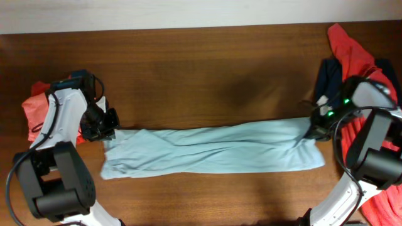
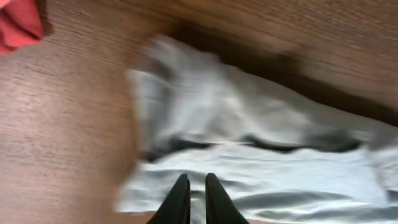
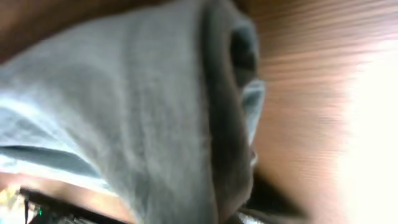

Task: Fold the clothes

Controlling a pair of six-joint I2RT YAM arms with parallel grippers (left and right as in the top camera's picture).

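- Step in hand, as judged: the pale grey-blue T-shirt is being stretched out and held at the right end so that a fold can be made. No fold across its length is seen yet.
- The T-shirt is laid as a long, narrow, creased band across the front half of the table, running from one gripper to the other.
- The left gripper is set at the shirt's upper left corner. In the left wrist view its fingers are drawn almost together over the cloth, and nothing appears to be pinched between them, though blur makes this less than certain.
- The right gripper is set at the shirt's right end. Its fingers are closed, and in the right wrist view bunched fabric fills the picture close to the camera, so a grip on that end is judged.
- Other clothes are kept aside: coral-red garments and a navy piece at the right edge, and another red piece behind the left arm.
- For the next move, both ends would need to be lifted evenly, and one end carried over onto the other with the edges matched.
- Slack or uneven tension could let the thin knit slip or twist.
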